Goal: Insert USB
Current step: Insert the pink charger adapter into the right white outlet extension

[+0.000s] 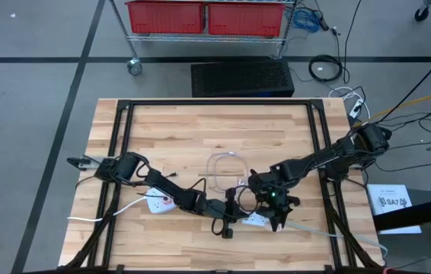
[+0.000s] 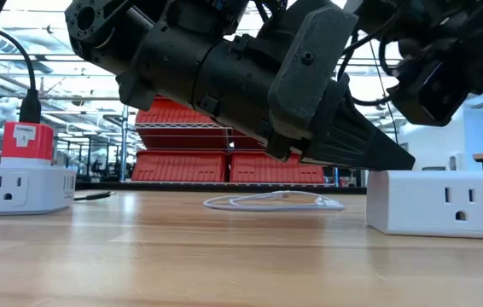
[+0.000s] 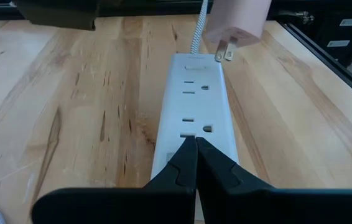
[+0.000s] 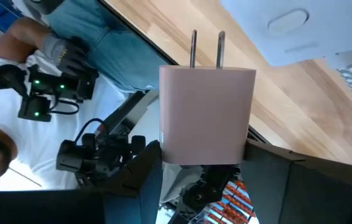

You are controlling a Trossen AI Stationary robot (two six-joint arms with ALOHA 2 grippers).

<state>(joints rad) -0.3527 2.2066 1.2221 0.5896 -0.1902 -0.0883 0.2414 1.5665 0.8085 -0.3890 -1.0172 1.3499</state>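
1. Right jaws [image 4: 204, 158] grasp a pale pink wall charger [image 4: 206, 112] by its body; its two prongs point toward the white power strip [image 3: 194, 106] and hang just above that strip's far end, apart from it, short of the sockets.
2. Left jaws [image 3: 196, 163] are clenched, empty, with the tips pressed down on the near part of the same power strip, beside a socket.
3. The power strip lies near the front edge of the bench [image 1: 162, 122], its braided cord running off the far end. Bare wood lies open on both sides of the strip.
4. A second power strip [image 1: 157, 202] with a red plug in it sits to the left, under the left arm, well apart from the first.
5. A coiled white cable [image 1: 225, 169] lies at mid-bench, behind both jaws.
6. Both arms reach inward and low from opposite bench sides, meeting near the front centre and crowding the space above the strip.
7. Red bins [image 1: 204, 17] stand on a rack beyond the bench; a person holding a controller shows in the right wrist view.
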